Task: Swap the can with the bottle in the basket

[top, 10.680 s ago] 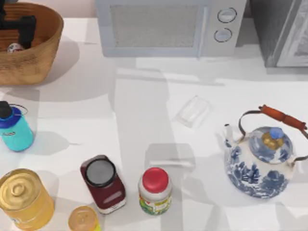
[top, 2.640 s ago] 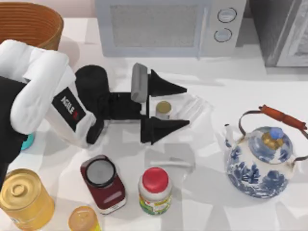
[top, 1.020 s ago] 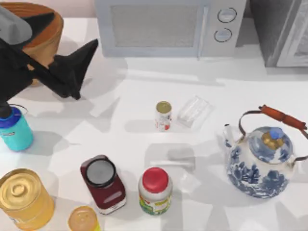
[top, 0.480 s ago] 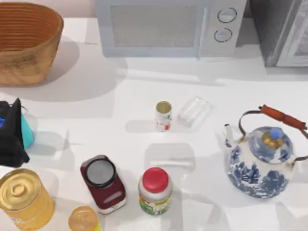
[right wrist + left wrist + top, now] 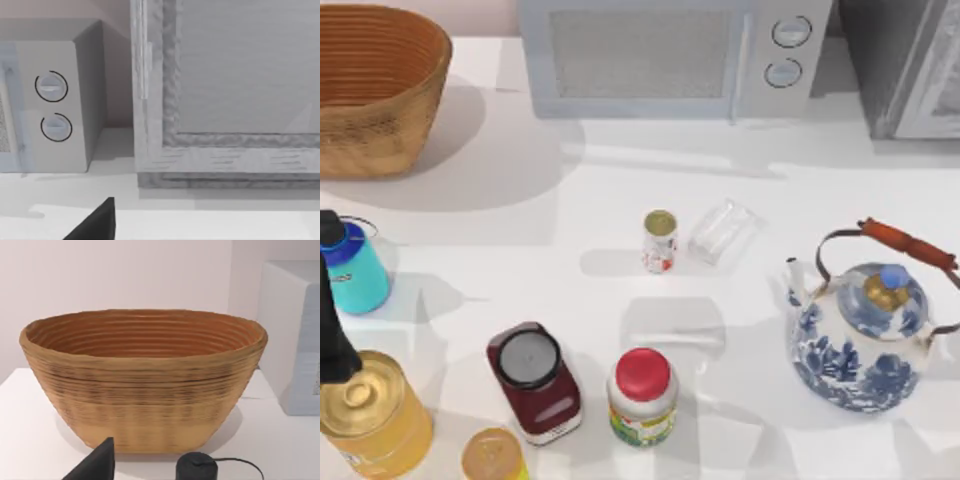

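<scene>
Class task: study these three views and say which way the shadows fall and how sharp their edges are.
Top view: the can, bottle and basket cast soft-edged grey shadows, not all one way. Left wrist view: a soft shadow pools at the basket's foot. Right wrist view: faint shadow beside the microwave.

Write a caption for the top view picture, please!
Can stands mid-table; teal bottle waits outside the wicker basket.

Can (image 5: 660, 240) mid-table, bottle (image 5: 353, 272) left, before basket (image 5: 375, 90)
</scene>
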You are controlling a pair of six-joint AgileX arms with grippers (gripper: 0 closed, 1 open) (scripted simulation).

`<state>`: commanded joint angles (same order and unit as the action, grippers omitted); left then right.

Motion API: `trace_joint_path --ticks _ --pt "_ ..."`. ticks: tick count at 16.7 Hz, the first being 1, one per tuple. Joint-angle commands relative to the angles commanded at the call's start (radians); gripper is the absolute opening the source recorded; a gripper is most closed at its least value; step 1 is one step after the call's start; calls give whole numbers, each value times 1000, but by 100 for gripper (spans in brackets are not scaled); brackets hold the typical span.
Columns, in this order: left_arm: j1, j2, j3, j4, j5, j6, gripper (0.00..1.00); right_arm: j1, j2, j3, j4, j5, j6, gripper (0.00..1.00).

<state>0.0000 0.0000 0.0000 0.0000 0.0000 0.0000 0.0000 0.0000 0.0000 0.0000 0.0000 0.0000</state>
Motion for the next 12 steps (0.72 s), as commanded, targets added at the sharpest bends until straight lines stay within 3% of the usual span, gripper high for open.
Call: trace_joint_path --ticks 7,12 --pt "-2 31 19 33 -9 -1 100 0 0 0 0 0 0 100" --pt "-4 259 100 287 -57 -10 100 0 0 0 0 0 0 100"
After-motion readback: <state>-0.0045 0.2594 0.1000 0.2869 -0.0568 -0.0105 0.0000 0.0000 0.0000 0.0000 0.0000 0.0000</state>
